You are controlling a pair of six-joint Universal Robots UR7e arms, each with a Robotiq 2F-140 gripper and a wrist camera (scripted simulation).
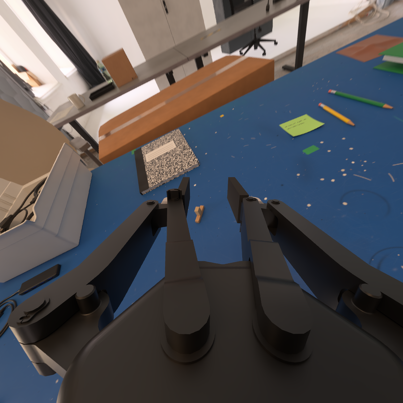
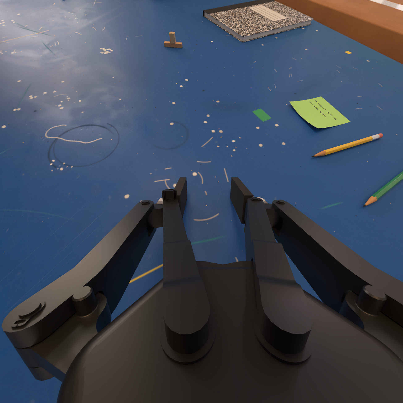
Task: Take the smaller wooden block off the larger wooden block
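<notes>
A small pale wooden block [image 1: 197, 209] stands upright on a longer, flat wooden block [image 1: 200, 216] on the blue table. My left gripper [image 1: 208, 185] is open and empty above the table, with the blocks showing between its fingers, nearer the left one. In the right wrist view the small block [image 2: 172, 37] stands on the larger block [image 2: 173, 45] far ahead. My right gripper [image 2: 209, 185] is open and empty, well short of the blocks.
A speckled notebook [image 1: 165, 160] [image 2: 257, 19] lies just beyond the blocks. A green sticky note [image 1: 301, 124] [image 2: 319, 112], a yellow pencil [image 1: 335, 113] [image 2: 347, 145] and a green pencil [image 1: 361, 99] [image 2: 385, 188] lie to the right. A grey box [image 1: 50, 218] stands at the left.
</notes>
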